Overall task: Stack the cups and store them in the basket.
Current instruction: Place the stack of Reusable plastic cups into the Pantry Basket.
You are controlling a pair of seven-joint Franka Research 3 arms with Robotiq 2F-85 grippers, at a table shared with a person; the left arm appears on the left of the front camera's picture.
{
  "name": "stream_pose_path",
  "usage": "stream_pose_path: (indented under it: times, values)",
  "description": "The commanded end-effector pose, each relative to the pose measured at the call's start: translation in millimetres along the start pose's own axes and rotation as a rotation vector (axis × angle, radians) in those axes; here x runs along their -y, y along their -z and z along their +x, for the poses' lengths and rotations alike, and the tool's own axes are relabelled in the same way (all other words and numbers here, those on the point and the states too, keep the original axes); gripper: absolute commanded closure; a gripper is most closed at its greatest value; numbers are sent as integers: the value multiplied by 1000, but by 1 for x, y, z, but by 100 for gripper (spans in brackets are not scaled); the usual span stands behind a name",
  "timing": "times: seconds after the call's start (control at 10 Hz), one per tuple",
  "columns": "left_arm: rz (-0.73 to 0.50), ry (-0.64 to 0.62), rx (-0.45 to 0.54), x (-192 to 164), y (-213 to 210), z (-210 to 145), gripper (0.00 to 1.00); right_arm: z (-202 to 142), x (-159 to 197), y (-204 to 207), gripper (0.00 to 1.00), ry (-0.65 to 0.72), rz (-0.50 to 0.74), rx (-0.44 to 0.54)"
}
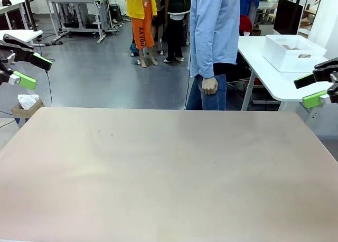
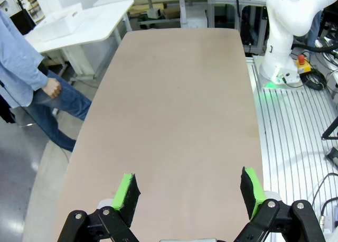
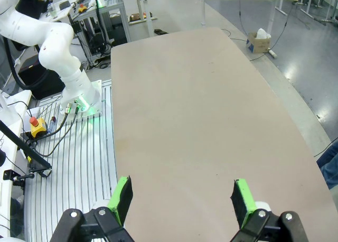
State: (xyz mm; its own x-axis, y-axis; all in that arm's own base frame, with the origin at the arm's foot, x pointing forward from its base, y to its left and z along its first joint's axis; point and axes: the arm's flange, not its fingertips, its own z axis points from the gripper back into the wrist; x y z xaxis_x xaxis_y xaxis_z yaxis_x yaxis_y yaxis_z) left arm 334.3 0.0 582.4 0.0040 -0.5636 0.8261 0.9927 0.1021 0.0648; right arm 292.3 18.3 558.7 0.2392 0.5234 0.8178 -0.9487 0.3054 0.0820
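Basket [image 1: 292,53]: the white bin is sitting on a white side table [image 1: 264,67] beyond the far right corner of the tabletop, well apart from both claws; it is also showing at the top left of the left wrist view [image 2: 66,17].
Cups: tan shapes are lying inside the basket, but they are too small to tell whether they are cups.
Tabletop [image 1: 163,173]: the beige surface is stretching across the front view with no task thing resting on it.
Left claw [image 1: 29,71]: it is hanging above the tabletop's far left corner, jaws spread wide, grasping nothing; its green pads [image 2: 125,192] are standing far apart over bare surface.
Right claw [image 1: 311,90]: it is hanging at the far right edge, released, jaws wide and holding nothing; its pads [image 3: 121,195] are framing bare tabletop.
Person [image 1: 214,41]: standing at the far side in a light blue shirt, one hand [image 1: 209,85] hanging loosely closed at the hip.
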Motion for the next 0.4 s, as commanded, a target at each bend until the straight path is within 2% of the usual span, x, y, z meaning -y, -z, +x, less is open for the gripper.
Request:
stream_pose_path:
  times: [0.0,0.3]
  values:
    - [-2,3,20,-1,-1,2,0,0,3,0,0,-18,6,17]
    - [-2,3,20,-1,-1,2,0,0,3,0,0,-18,6,17]
